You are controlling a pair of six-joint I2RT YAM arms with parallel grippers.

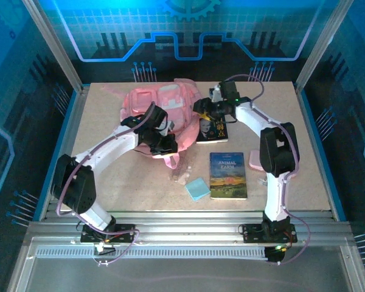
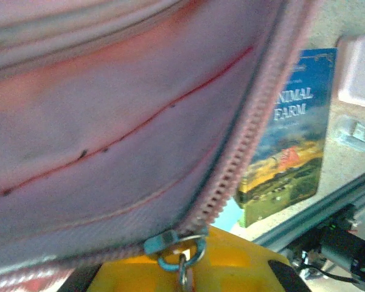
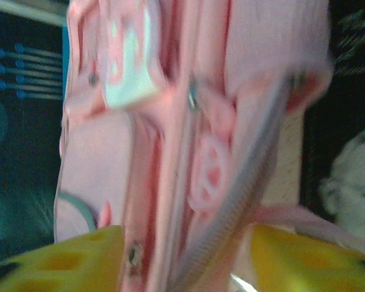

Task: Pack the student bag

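The student bag (image 1: 161, 112), a big soft pink backpack, lies at the back middle of the table. My left gripper (image 1: 165, 145) is at the bag's near edge. In the left wrist view this gripper (image 2: 184, 277) is shut on the metal zipper pull (image 2: 182, 258), just below the teal slider (image 2: 164, 242) on the pink zipper. My right gripper (image 1: 202, 111) is at the bag's right side. In its wrist view the yellow fingers (image 3: 67, 258) stand apart, and the right gripper (image 3: 182, 267) is open with the bag's zipper edge (image 3: 255, 176) running between them.
A dark book (image 1: 212, 129) lies just right of the bag. The Animal Farm book (image 1: 227, 175) lies nearer the front, with a light blue pad (image 1: 198, 188) to its left. A small pink case (image 1: 255, 160) sits behind the right arm. A small clear item (image 1: 181, 176) lies below the bag.
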